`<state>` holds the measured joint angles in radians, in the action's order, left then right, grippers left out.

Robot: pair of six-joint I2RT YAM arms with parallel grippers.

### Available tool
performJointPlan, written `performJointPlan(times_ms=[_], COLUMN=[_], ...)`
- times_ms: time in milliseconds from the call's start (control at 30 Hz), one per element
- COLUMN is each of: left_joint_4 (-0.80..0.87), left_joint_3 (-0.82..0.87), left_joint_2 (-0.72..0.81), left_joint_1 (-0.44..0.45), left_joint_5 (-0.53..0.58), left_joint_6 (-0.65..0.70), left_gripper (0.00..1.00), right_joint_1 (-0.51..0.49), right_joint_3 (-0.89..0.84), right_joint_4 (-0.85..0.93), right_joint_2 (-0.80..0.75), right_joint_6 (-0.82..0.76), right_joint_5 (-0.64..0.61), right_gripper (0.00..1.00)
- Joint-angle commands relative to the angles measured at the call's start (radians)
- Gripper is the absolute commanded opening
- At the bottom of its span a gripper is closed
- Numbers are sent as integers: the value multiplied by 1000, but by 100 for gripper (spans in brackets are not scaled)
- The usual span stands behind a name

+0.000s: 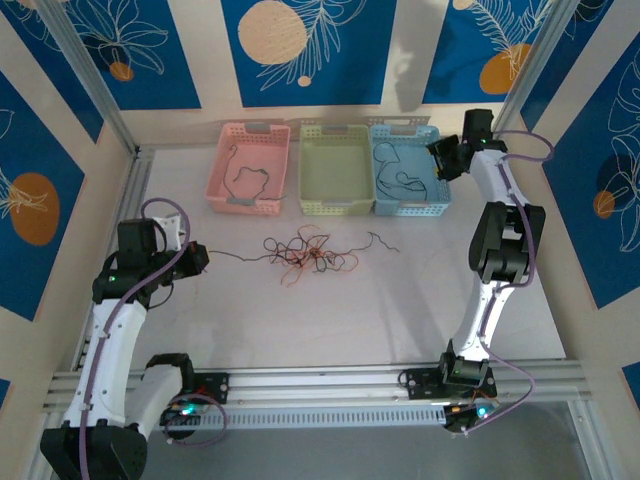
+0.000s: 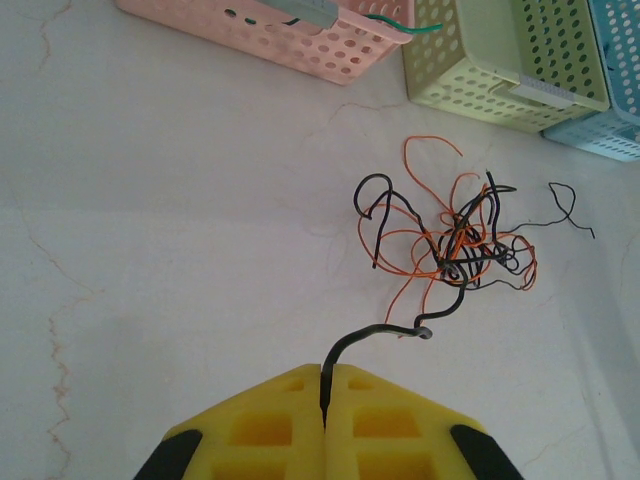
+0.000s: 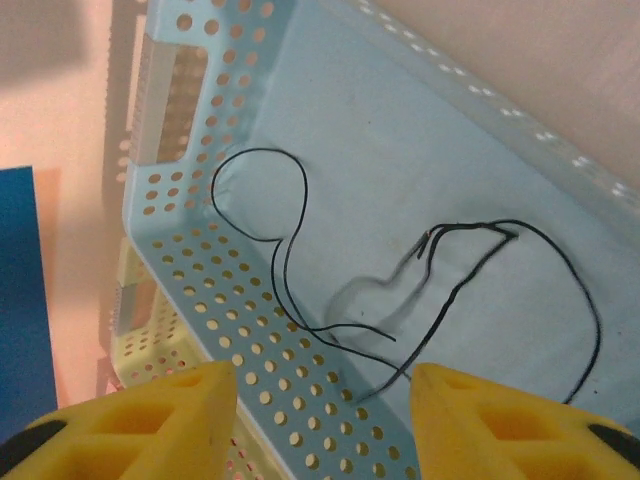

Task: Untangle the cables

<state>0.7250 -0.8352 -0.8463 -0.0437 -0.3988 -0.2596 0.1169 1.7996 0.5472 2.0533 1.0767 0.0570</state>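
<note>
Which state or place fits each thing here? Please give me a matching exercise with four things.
Things:
1. left fingers
2. right fingers
3. cable tangle
4. green basket

States and places:
A. between the pink basket and the blue basket
B. shut on a black cable
C. lying in front of the baskets
D. open, above the blue basket

Pairs: 1-B, 2-D, 3-C, 4-A

three baskets stand in a row at the far side of the table [image 1: 350,320]: pink basket [image 1: 270,207], green basket [image 1: 335,207], blue basket [image 1: 412,209], side by side. a dark wire [image 1: 245,178] lies in the pink one, a black wire [image 1: 398,178] in the blue. in front lies a clump of black and orange cables [image 1: 310,255]. a black strand [image 1: 235,259] runs from it to the left gripper [image 1: 205,257]. the right gripper [image 1: 441,158] hangs at the blue basket's right rim
</note>
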Motion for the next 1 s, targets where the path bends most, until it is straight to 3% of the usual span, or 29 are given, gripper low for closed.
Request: performJointPlan(times_ms=[0, 200, 400, 567, 667, 800, 967], left_joint_4=[2, 1, -2, -3, -1, -1, -1], left_joint_3=[-2, -1, -1, -1, -1, -1, -1], left_joint_2=[4, 6, -5, -7, -5, -6, -6], left_joint_1=[-7, -6, -6, -7, -7, -7, -7], left_joint_5=[-26, -27, -34, -37, -32, -32, -34], left_joint_6=[0, -3, -2, -2, -3, -2, -1], left_gripper=[0, 0, 0, 0, 0, 0, 0], right_joint_1=[-40, -152, -407, -579, -659, -701, -699], right_joint_3=[-61, -387, -653, -675, -657, -595, -551], right_joint_4=[-16, -189, -262, -248, -204, -95, -45], right_joint_2=[-137, -397, -553, -498, -445, -358, -288], right_joint_6=[-88, -269, -470, -577, -639, -705, -755], right_joint_5=[-20, 73, 98, 153, 105, 28, 20], right_gripper=[50, 46, 40, 45, 48, 48, 49])
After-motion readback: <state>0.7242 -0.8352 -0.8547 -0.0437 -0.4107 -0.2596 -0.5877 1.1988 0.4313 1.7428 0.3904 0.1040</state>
